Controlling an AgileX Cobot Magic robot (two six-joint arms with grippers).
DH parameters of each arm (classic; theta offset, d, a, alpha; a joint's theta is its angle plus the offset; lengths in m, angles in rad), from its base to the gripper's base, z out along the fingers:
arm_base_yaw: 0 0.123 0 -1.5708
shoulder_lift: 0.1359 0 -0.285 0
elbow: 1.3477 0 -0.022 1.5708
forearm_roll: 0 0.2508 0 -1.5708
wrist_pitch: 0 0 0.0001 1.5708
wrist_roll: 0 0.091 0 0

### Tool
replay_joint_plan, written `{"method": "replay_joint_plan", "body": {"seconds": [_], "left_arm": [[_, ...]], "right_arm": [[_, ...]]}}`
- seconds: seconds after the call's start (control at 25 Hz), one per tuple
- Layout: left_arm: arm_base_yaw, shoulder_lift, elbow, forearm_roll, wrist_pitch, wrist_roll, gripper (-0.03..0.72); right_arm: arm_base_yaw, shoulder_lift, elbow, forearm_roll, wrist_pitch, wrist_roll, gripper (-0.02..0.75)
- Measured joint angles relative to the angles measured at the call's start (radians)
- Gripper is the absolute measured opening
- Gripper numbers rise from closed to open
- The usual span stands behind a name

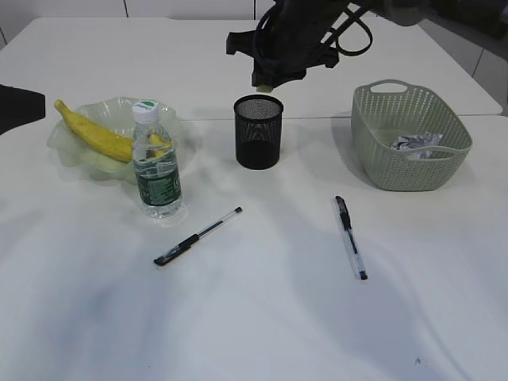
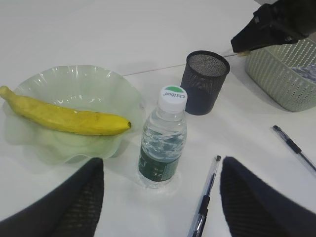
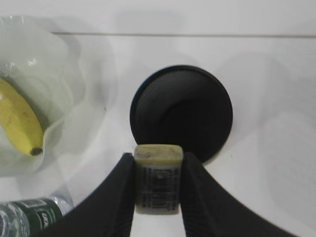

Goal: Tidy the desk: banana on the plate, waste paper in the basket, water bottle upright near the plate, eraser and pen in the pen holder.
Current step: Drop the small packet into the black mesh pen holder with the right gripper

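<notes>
Eraser [image 3: 158, 183] between end effector [image 3: 158, 190] fingers

The matte black, curved plastic fingers [image 3: 116, 197] of the right gripper [image 3: 157, 187] are smooth, and black looped cables [image 1: 353, 36] hang behind them.

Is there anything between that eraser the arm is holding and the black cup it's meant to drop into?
Nothing visible. The right gripper holds the eraser just above the pen holder, near its rim. The holder's mouth is open, and nothing can be seen inside it or between it and the eraser.
</notes>
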Motion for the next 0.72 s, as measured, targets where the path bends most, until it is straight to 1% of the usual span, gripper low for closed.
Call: {"method": "replay_joint_plan", "body": {"seconds": [0.16, 0.28, 0.44, 0.72], "left_arm": [[0.000, 0.000, 0.000, 0.000, 0.000, 0.000, 0.515], [0.000, 0.000, 0.000, 0.000, 0.000, 0.000, 0.515], [0.000, 0.000, 0.000, 0.000, 0.003, 0.000, 0.515], [0.000, 0.000, 0.000, 0.000, 0.011, 0.000, 0.515]], "right_arm": [[0.000, 0.000, 0.000, -0.018, -0.096, 0.000, 0.216], [0.000, 0.000, 0.000, -0.055, -0.131, 0.000, 0.216], [0.000, 0.000, 0.000, -0.086, -0.135, 0.000, 0.216], [0.000, 0.063, 0.000, -0.065, -0.141, 0.000, 0.216]]}}
